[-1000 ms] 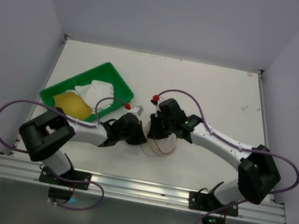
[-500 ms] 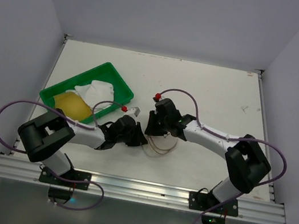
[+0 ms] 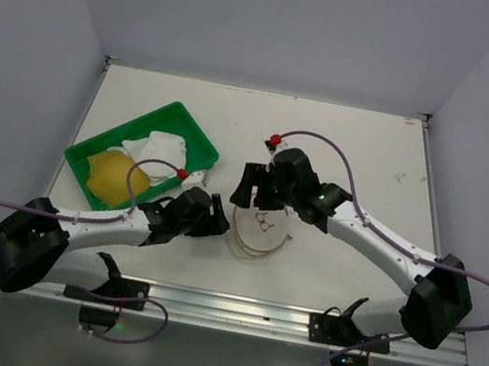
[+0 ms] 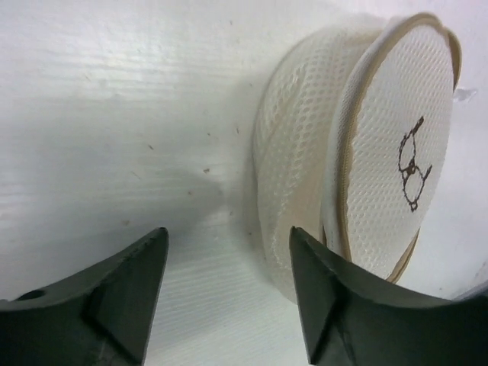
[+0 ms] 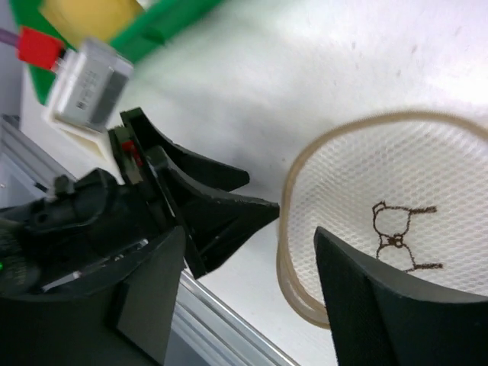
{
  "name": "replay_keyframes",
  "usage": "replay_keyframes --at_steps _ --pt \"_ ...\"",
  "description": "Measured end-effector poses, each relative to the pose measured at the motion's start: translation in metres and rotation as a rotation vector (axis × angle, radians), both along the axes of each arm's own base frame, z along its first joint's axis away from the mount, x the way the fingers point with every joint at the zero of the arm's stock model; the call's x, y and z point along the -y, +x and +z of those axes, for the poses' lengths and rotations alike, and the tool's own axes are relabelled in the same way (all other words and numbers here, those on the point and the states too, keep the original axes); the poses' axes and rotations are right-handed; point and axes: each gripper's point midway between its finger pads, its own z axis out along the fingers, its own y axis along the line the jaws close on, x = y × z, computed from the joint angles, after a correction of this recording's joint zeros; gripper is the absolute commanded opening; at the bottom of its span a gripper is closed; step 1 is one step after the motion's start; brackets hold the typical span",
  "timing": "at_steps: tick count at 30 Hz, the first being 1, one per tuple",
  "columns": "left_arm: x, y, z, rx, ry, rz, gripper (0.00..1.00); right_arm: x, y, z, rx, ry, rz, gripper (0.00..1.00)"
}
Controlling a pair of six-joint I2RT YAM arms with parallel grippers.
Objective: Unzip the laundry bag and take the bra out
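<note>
The left gripper point(image 4: 229, 297) has its two black fingers spread wide with only bare tabletop between them. It lies low, and one finger sits just beside the side wall of the round, flat, off-white mesh laundry bag point(image 4: 381, 145); whether it touches cannot be told. The right gripper point(image 5: 252, 301) is likewise spread and grasps nothing. It hangs over the far-left part of the bag, one finger above the mesh face and the other off the rim, over the left gripper's fingertips.

The bag lies on the white table point(image 3: 363, 157). A tan zip band runs round its rim; whether the zip is parted anywhere cannot be told.

To the right of the bag and beyond it, the tabletop runs open to the pale walls. On the bag's near side there is a narrow strip of table, then the aluminium rail point(image 3: 223, 307) along the edge. Far-left of the bag, well apart from it, stands a green rectangular plastic tray point(image 3: 191, 122) holding a yellow rounded cloth piece point(image 3: 115, 174) and a crumpled white cloth point(image 3: 161, 147). The left arm fills the room between the tray and the bag.

The bag's face carries a small dark line drawing of a bra near its middle.
</note>
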Motion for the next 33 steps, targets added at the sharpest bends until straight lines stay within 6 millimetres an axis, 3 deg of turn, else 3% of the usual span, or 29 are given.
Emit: replay_keyframes --at_steps 1,4,8,12,15,19,25,29,33 --pt "-0.005 0.001 0.005 0.007 0.020 0.014 0.83 0.001 0.004 0.014 0.030 0.021 -0.006 0.83" --pt "-0.017 0.013 0.033 0.059 0.065 0.053 1.00 0.017 0.023 0.048 0.097 0.062 -0.054 0.98" --pt "-0.030 0.042 0.101 0.187 0.057 0.123 1.00 0.075 0.062 0.076 0.170 0.056 -0.220 0.99" --pt "-0.054 0.055 0.167 0.305 0.039 0.184 1.00 0.135 0.072 0.104 0.257 0.018 -0.371 0.99" --pt "-0.080 0.045 0.212 0.378 0.039 0.220 1.00 0.169 0.056 0.143 0.375 0.010 -0.448 0.99" --pt "-0.119 0.014 0.269 0.484 0.012 0.253 1.00 0.206 0.020 0.200 0.573 0.047 -0.521 0.99" --pt "-0.191 -0.052 0.337 0.676 -0.082 0.322 1.00 0.252 -0.043 0.244 0.773 0.105 -0.595 0.99" --pt "-0.242 -0.093 0.357 0.785 -0.145 0.406 1.00 0.276 -0.081 0.254 0.872 0.136 -0.626 0.99" --pt "-0.271 -0.115 0.347 0.818 -0.140 0.451 1.00 0.294 -0.111 0.253 0.947 0.157 -0.651 0.99"
